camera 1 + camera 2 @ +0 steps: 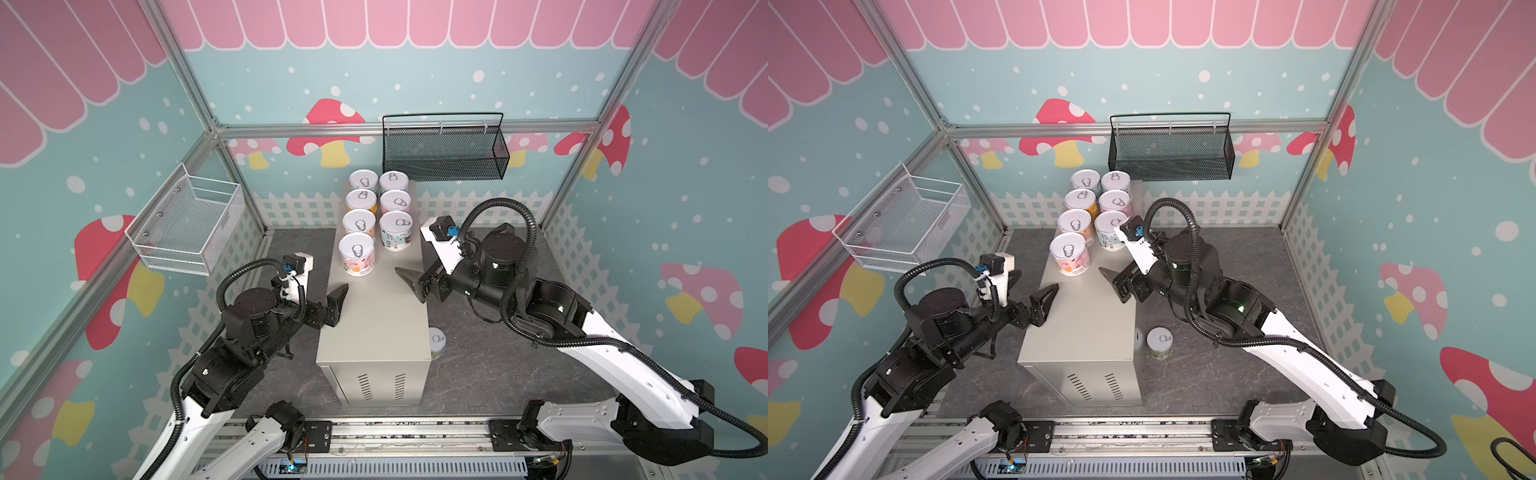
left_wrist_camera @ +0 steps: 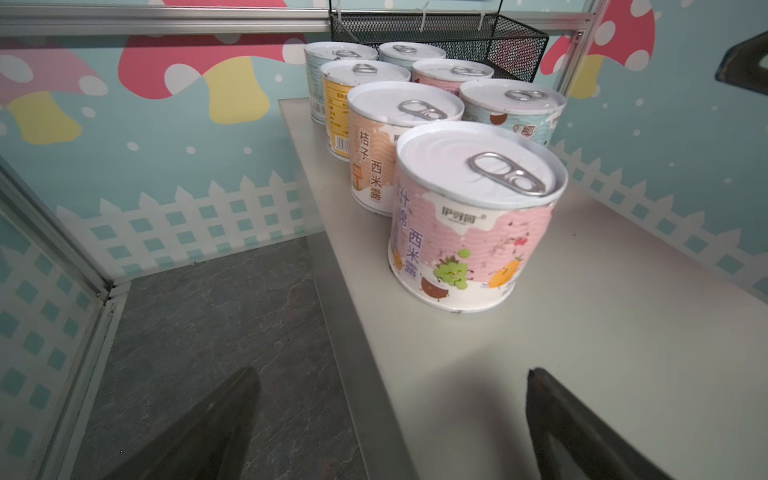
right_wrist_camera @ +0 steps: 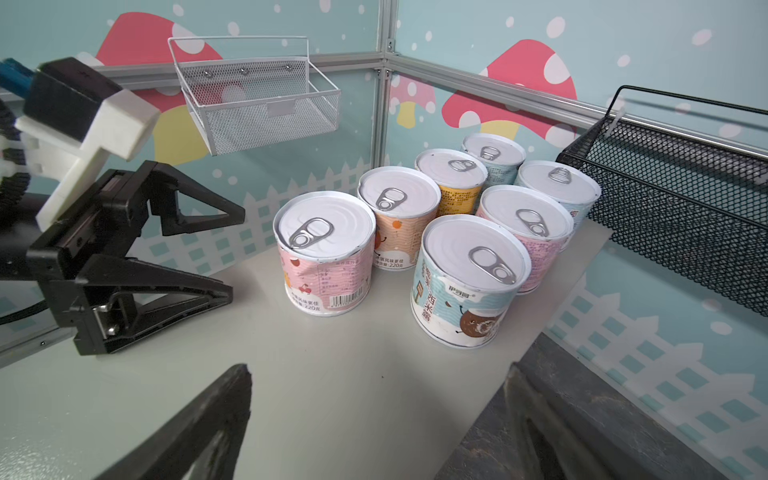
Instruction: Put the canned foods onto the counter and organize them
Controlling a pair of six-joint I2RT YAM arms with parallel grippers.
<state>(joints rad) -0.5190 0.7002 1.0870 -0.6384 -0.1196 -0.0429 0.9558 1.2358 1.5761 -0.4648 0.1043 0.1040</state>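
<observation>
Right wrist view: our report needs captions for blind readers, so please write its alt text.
Seven pull-tab cans stand upright in two rows, four and three, on a beige counter. The left gripper sits near them, jaws open and empty. A black mesh basket and a white wire basket hang on the walls.

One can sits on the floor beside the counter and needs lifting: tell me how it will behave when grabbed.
The can stands upright on its flat base, so it is probably stable, rolling only if tipped. Short, with a pull-tab lid, it likely stays rigid; its curved wall may slip.
</observation>
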